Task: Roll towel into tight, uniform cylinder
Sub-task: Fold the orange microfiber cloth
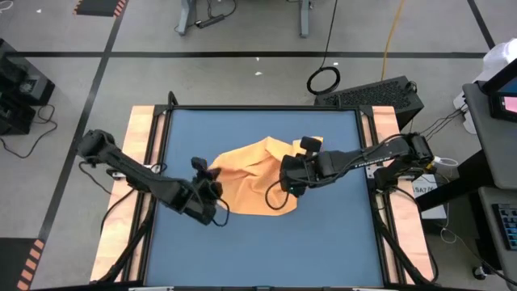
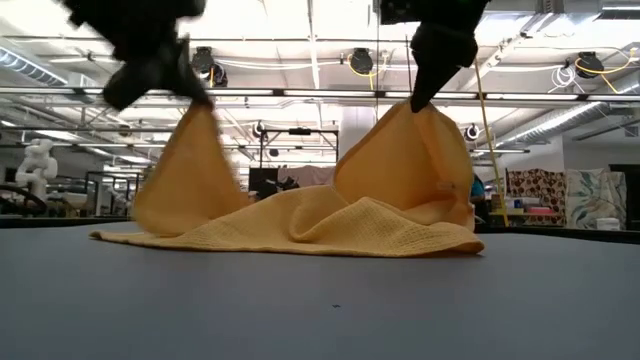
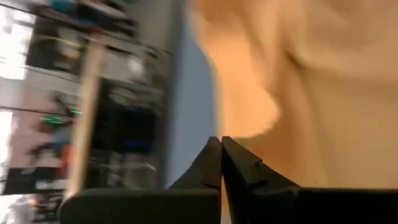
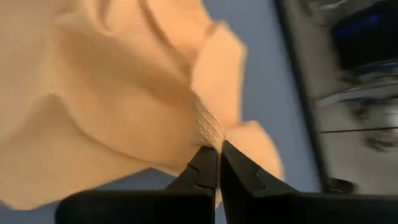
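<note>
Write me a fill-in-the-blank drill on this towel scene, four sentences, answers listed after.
1. The soft orange-yellow cloth towel lies on a table top coloured ____.
2. The left gripper and the right gripper each lift a part of the towel into a ____.
3. The number of grippers shut on the towel is ____.
4. Between the two lifted parts, the towel's middle rests on the ____.

Missing words: blue; peak; two; table

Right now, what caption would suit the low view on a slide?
Two pincers, left and right, each pinch the orange towel into a peak above the table.
</note>
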